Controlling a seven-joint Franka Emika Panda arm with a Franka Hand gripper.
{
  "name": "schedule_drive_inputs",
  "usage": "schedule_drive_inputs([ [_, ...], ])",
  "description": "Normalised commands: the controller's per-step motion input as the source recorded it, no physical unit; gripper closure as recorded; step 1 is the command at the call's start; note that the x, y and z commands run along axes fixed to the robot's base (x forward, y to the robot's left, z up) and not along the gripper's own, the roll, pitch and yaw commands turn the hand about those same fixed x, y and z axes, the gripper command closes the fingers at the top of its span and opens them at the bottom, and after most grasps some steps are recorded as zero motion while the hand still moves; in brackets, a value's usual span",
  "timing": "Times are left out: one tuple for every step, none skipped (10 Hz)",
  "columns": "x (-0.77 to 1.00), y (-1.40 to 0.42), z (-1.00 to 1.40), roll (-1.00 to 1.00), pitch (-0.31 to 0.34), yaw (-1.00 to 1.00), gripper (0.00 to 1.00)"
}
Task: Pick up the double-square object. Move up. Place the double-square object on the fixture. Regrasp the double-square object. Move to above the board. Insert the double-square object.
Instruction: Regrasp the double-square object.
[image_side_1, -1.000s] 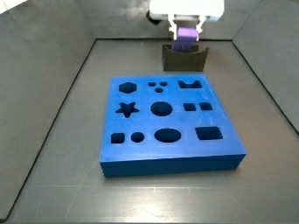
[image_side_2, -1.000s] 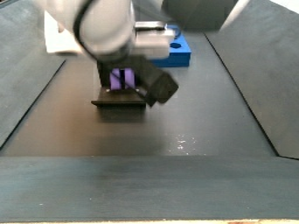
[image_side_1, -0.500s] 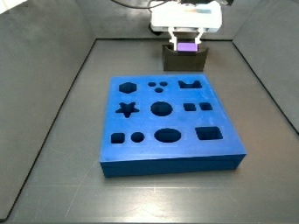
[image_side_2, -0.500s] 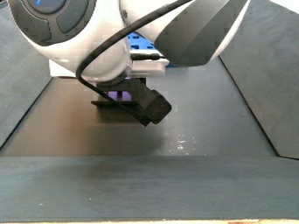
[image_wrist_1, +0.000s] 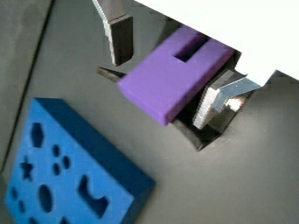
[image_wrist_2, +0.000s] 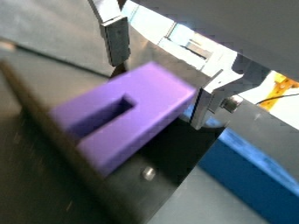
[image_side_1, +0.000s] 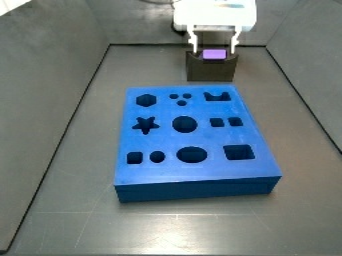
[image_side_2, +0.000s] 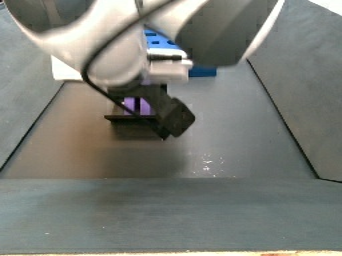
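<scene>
Purple plastic sits directly between my two fingers: the double-square object (image_wrist_1: 176, 73) rests in the notch of the fixture (image_side_1: 210, 68), and my end effector (image_wrist_1: 170, 72) straddles it from above. In both wrist views the block's long axis runs crosswise to the line joining my fingers, so the plates face its two long flanks. One silver finger (image_wrist_2: 114, 39) stands clear of the block with a visible gap; the opposite finger (image_wrist_1: 212, 103) is just beside the other flank, and I cannot tell whether it touches. I judge the jaws parted, holding nothing, having just let go of the block before the regrasp, which turns on closing squarely across the short width.

The double-square object is a light-purple elongated block with flat faces, sharp edges and a small rectangular slot (image_wrist_2: 103, 118) cut into one face. In a side view only its top (image_side_1: 214, 47) shows, between my fingers above the dark holder.

The fixture stands at the far end of the floor, beyond the board (image_side_1: 194, 140), directly beneath my end effector.
</scene>
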Motion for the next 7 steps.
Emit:
schedule_drive_inputs([
  [-0.03, 0.01, 1.0, 0.05, 0.013, -0.05, 0.0],
  [-0.03, 0.0, 1.0, 0.05, 0.012, -0.04, 0.0],
  [-0.04, 0.0, 0.91, 0.05, 0.011, -0.02, 0.0],
  [-0.04, 0.0, 0.79, 0.05, 0.008, -0.02, 0.0],
  [-0.04, 0.01, 0.57, 0.05, 0.011, -0.01, 0.0],
  [-0.04, 0.0, 0.39, 0.05, 0.024, 0.0, 0.0],
  [-0.12, -0.86, 1.0, 1.0, 0.059, 0.05, 0.0],
])
